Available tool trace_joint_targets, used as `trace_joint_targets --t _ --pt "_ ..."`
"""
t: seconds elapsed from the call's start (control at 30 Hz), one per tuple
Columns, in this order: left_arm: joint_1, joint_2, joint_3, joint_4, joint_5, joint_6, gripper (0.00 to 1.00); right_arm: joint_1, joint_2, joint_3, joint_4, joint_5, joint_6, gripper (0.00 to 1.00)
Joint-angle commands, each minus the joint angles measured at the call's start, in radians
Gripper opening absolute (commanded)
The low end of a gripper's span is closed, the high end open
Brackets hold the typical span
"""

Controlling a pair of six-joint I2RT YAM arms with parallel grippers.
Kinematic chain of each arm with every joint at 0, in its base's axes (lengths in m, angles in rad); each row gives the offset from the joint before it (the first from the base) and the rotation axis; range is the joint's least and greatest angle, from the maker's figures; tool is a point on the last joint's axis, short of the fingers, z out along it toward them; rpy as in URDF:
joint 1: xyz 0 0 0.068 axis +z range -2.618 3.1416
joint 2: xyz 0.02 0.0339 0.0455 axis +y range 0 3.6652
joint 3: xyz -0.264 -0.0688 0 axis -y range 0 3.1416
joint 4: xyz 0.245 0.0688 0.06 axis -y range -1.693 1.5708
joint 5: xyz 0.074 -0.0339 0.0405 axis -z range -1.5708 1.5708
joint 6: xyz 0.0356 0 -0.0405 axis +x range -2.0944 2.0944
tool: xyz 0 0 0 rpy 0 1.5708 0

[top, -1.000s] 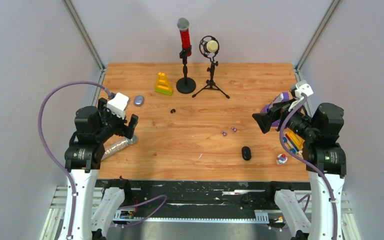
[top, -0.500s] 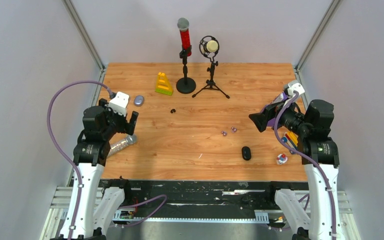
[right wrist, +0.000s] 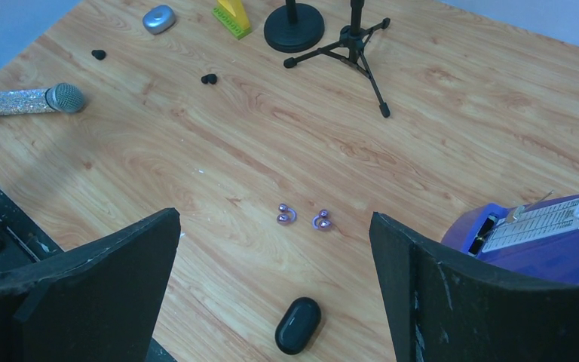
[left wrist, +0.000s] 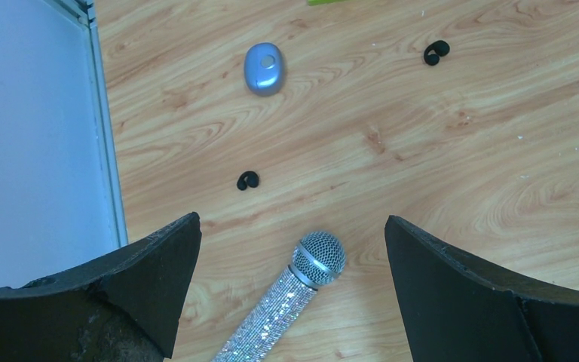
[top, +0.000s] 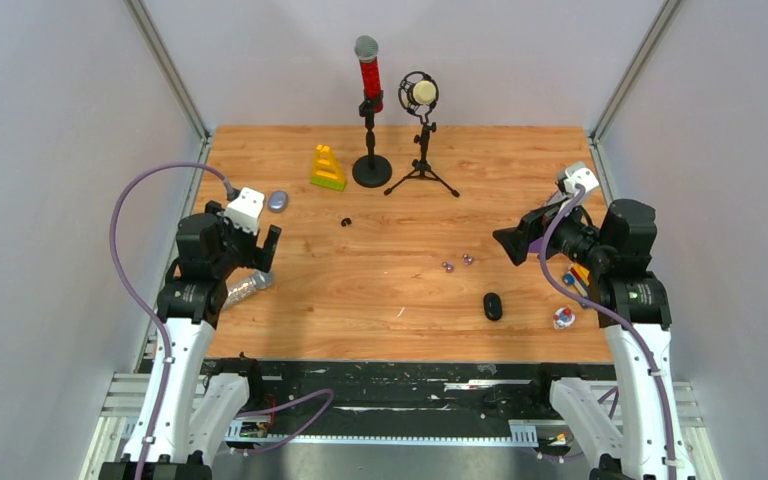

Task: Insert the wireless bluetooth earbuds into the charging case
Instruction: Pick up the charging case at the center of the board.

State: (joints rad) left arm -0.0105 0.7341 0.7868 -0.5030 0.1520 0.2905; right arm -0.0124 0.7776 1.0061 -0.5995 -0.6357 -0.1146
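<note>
Wireless bluetooth earbuds (purple pair) lie mid-frame near the charging case; left end effector and right end effector gape, empty.

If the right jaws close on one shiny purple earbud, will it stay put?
The purple earbuds look glossy and rounded, so one may squirt out sideways. Tiny beside the black case, they are probably very light; a nudge could skitter one across the smooth table.
</note>
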Motion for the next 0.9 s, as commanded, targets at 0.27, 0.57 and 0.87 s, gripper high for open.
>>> trace_joint_targets --t 0.27,0.57,0.87 --pt "0.007 0.026 -0.024 0.066 0.044 0.061 1.00 0.046 -0.003 -0.027 0.079 0.024 -0.031 1.00" --pt "0.007 0.055 -0.010 0.043 0.084 0.070 1.00 0.055 -0.015 -0.036 0.087 0.022 -0.043 1.00" --pt "0.007 0.080 0.013 0.015 0.114 0.070 1.00 0.058 -0.017 -0.045 0.097 0.021 -0.043 1.00"
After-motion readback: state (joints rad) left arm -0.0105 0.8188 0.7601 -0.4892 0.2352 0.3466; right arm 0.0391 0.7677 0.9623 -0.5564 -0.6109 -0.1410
